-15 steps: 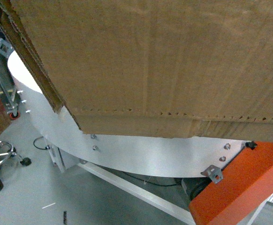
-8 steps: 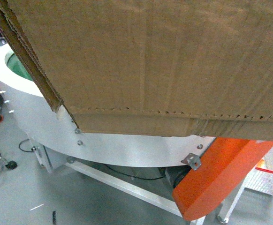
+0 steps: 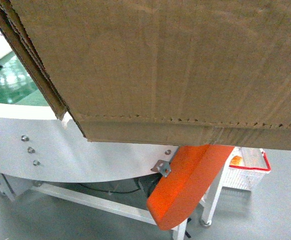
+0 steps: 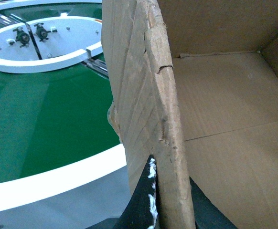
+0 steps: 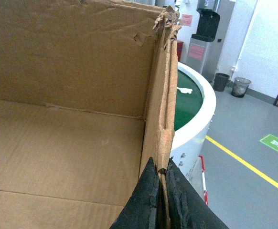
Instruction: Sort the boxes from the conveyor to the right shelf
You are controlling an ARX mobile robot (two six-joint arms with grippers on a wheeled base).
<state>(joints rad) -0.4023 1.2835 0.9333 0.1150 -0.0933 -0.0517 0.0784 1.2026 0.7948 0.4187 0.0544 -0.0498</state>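
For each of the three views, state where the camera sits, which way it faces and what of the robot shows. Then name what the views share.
Head: high, facing down at the box wall and conveyor; no robot parts.
Left wrist: behind the left gripper, jaws clamping the box's wall, belt beyond.
Right wrist: behind the right gripper, clamping the opposite wall.
Shared: box and conveyor.

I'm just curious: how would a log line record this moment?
carton: lifted, empty | left gripper: clamps wall | right gripper: clamps wall | conveyor: behind

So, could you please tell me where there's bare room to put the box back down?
The green belt left of the box is bare up to its white rim. The white oval hub crowds the far side.
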